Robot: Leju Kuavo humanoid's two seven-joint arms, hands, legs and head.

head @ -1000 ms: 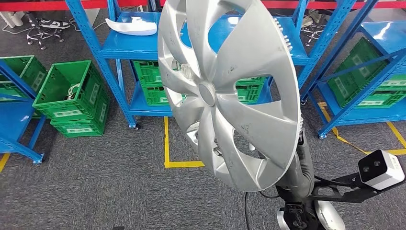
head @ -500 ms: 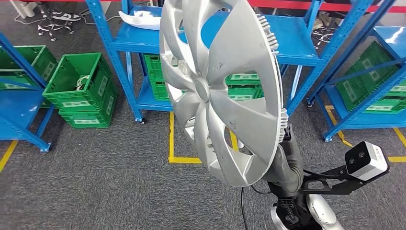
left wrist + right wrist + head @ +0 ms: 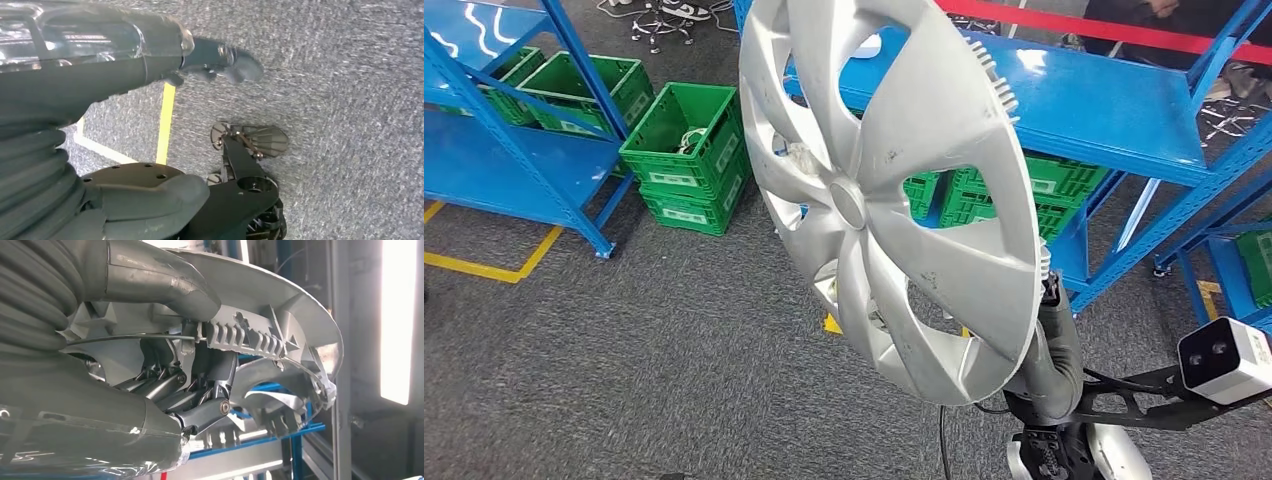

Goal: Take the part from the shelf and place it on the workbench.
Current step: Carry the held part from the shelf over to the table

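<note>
Even overhead light fills the head view, with white glare streaks on the blue shelf (image 3: pixel 1114 95). The carpet (image 3: pixel 350 100) smears with motion blur in the left wrist view. A blown-out bright strip burns in the right wrist view.

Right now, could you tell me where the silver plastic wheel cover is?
The silver plastic wheel cover is held up on edge by the right hand in the middle of the head view, in front of the blue metal shelf, above the grey carpet.
</note>
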